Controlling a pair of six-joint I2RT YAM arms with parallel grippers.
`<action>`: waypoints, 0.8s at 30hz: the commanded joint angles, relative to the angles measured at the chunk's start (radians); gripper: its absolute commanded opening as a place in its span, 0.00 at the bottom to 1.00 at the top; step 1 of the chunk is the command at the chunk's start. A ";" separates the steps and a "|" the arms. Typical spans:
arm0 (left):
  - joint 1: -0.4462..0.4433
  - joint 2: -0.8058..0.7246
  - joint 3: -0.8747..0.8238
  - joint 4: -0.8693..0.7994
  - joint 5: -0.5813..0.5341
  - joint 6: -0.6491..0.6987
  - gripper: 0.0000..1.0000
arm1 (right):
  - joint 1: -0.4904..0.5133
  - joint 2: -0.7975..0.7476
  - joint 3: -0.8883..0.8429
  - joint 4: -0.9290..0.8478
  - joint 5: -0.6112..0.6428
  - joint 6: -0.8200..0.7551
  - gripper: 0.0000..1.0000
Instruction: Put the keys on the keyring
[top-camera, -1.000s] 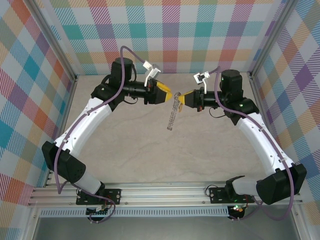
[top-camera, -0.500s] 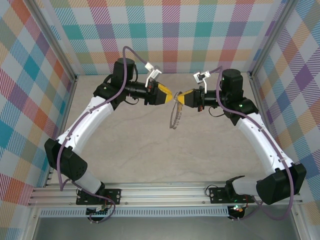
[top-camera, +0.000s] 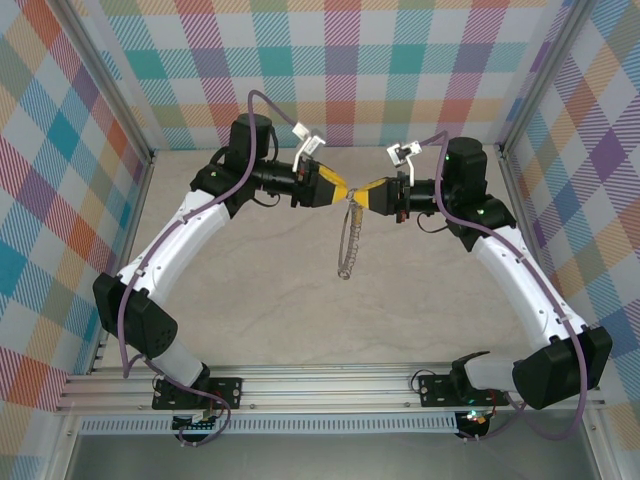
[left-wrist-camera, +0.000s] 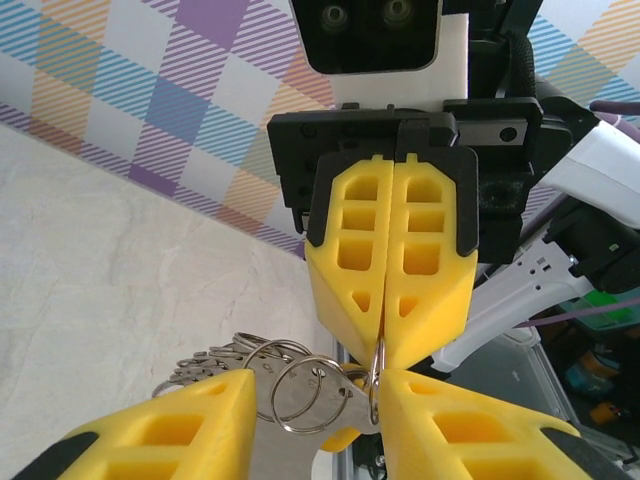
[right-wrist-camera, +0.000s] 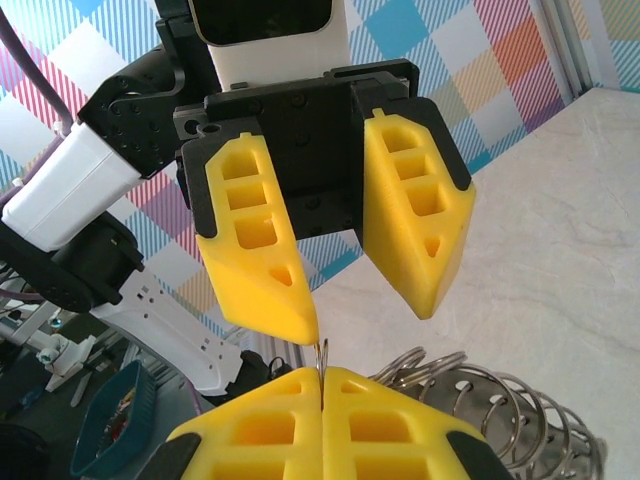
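One keyring (top-camera: 347, 240), dangling mid-air btw the two grippers, key hard to spot

It's a light, flat metal band with holes and thin wire loops threaded along it, hanging above the table (top-camera: 280, 300), centre-back of the cell. Each loop looks stiff, but imo the whole bunch will swing and the wire is slick, so best hold is edge-on at the top loop. That's where the right gripper (top-camera: 360, 196) has it, jaws pressed together on one thin bit of wire. The left gripper (right-wrist-camera: 367, 322) faces it w/ jaws spread and tips just beside that wire; can't tell if they touch. Hard to make out: the key is tiny and I can't pick it out among the loops w/ any confidence. The wrist cams cut off the loops' lower end, and no idea where the ring's opening is.
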 joint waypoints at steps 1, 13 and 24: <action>-0.015 0.011 0.043 0.032 0.029 -0.015 0.36 | -0.003 -0.007 -0.009 0.058 -0.039 0.002 0.00; -0.039 0.017 0.041 0.022 0.038 -0.012 0.32 | -0.003 -0.006 -0.013 0.075 -0.033 0.008 0.00; -0.055 0.017 0.043 0.022 0.076 -0.007 0.15 | -0.003 -0.002 -0.022 0.090 -0.027 0.021 0.00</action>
